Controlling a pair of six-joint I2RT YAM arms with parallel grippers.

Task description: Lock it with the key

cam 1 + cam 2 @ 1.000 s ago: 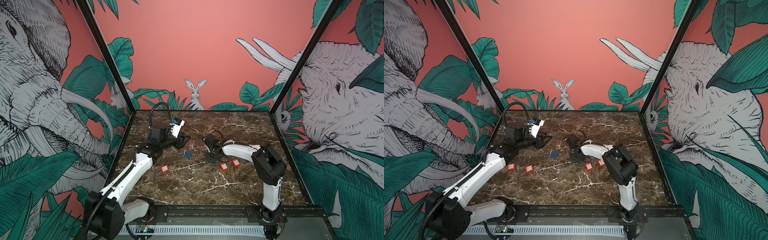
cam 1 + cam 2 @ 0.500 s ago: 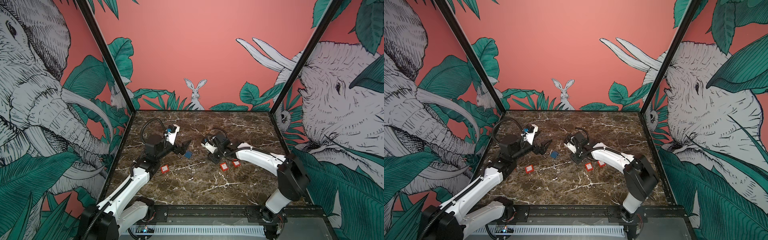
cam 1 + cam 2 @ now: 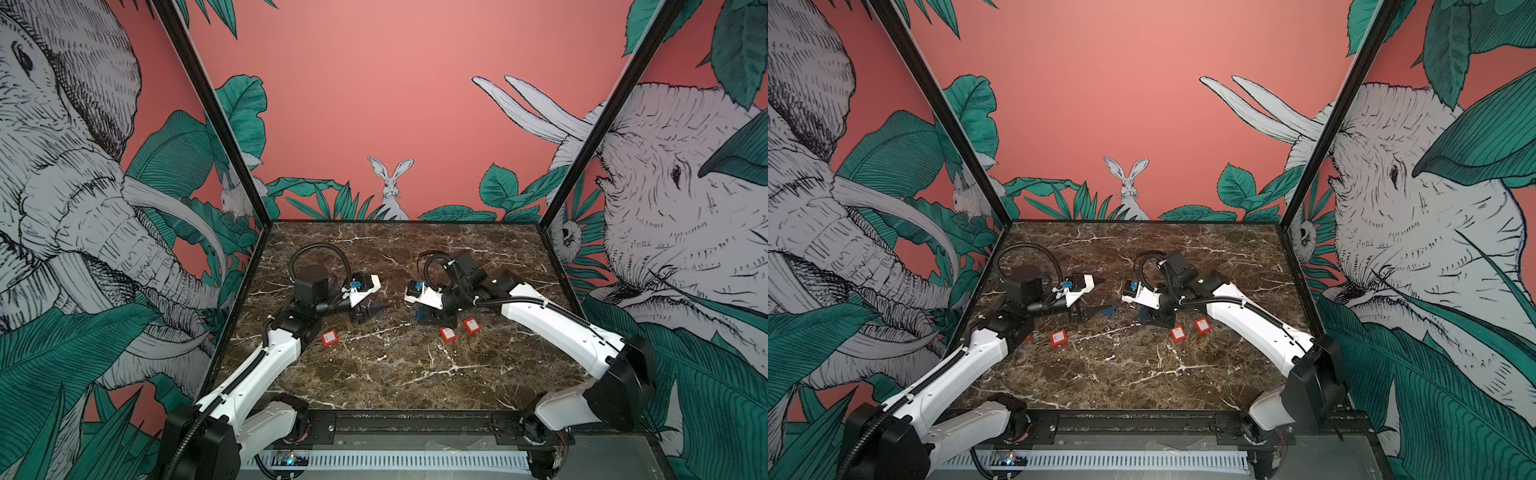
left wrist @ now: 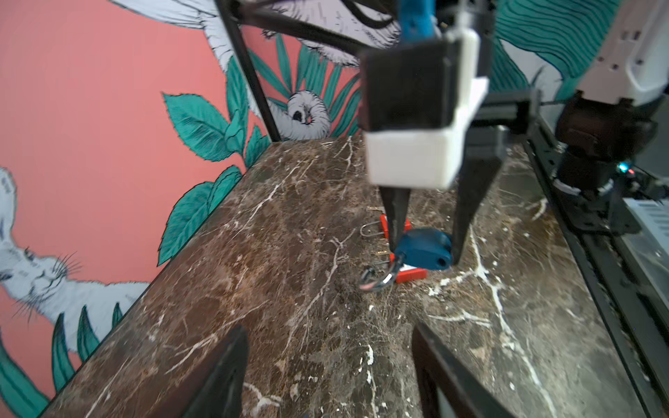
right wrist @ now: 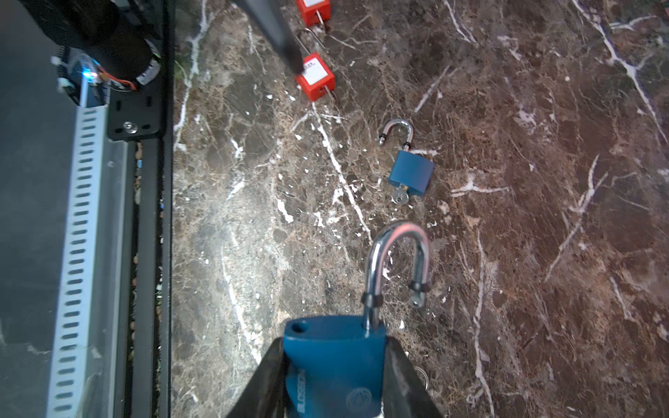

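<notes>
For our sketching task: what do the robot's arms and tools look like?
The left arm and right arm: white shells, black joints, black ribbed cable along each. The left tool and right tool: black tapering fingers, white camera block, blue plug.

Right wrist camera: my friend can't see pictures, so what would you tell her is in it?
The right gripper clamps a blue padlock whose silver shackle stands open. Farther off on the brown marble table lie a second blue padlock, also open, with a key in it, and two red padlocks.
</notes>
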